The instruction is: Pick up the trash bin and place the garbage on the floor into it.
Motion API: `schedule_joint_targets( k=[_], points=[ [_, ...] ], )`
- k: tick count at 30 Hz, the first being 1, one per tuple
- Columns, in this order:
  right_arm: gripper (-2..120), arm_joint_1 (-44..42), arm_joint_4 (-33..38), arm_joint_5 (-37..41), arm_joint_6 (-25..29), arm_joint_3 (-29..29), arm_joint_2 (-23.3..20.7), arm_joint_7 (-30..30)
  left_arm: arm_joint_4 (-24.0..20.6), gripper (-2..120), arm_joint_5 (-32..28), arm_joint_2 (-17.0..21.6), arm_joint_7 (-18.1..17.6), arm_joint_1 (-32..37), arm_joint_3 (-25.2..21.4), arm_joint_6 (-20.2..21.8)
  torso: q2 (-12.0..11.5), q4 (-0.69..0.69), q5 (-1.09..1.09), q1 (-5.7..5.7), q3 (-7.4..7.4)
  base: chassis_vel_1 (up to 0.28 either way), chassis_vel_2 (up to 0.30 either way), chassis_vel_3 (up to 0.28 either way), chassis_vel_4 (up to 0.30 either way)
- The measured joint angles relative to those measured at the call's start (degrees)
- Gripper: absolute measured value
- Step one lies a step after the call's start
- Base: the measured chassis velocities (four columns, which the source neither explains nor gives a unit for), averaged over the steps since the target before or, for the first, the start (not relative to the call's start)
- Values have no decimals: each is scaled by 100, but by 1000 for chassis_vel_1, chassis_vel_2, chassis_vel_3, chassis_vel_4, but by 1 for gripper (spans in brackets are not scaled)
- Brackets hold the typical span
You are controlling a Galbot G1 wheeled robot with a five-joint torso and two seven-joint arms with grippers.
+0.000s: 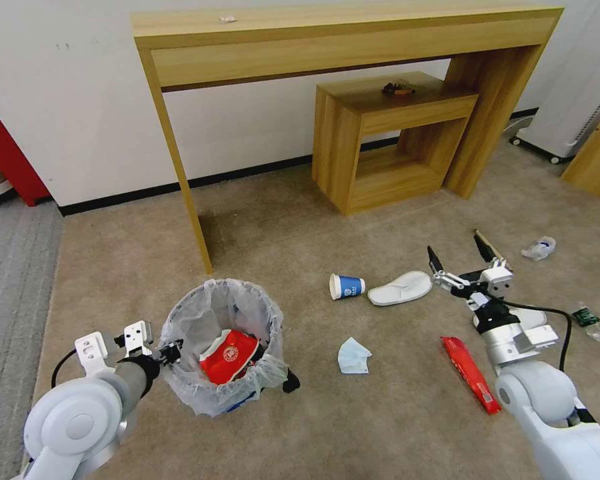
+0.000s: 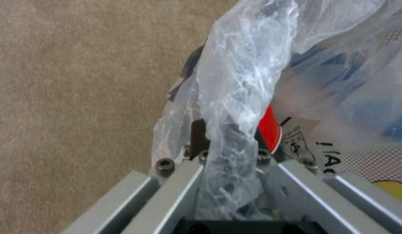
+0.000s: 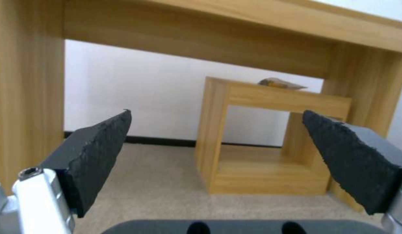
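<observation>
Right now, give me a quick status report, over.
Left gripper shut on trash bin rim, red wrapper inside. Right gripper open, empty, above white slipper. Blue cup on floor.

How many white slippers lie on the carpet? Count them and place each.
2. One slipper lies right of the blue cup; a second white shape, apparently another slipper, is mostly hidden behind the right arm.

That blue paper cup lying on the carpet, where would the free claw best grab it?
Probably across its middle, coming from above. The blue paper cup lies on its side on the floor, open mouth facing the trash bin, so its round wall faces up. The right claw hangs open nearby.
</observation>
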Motion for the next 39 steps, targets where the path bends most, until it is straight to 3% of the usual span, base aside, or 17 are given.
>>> schedule_joint_targets(
  k=[4,11,17,25,39],
  points=[
    [100,29,-24,-50,-110,-219,-28,10,25,0,30,10,24,-10,-46,-22,0,0,0,0,0,0,0,0,0],
    [100,138,-116,-76,-954,-627,-179,-456,57,0,16,4,29,-49,-39,4,0,-1,-1,0,0,0,0,0,0],
    [100,719,-560,23,-2302,-1349,-235,-711,53,0,7,6,41,-65,-37,40,0,0,0,0,1,0,0,0,0],
    [100,1314,-1325,90,-3431,-2073,-29,-859,33,0,-14,4,131,-40,-93,56,0,-1,0,0,0,0,0,0,0],
    [100,1867,-2461,64,-4118,-2719,614,-674,52,0,-2,-67,143,-101,-118,63,0,-1,-1,0,0,0,0,0,0]
  ],
)
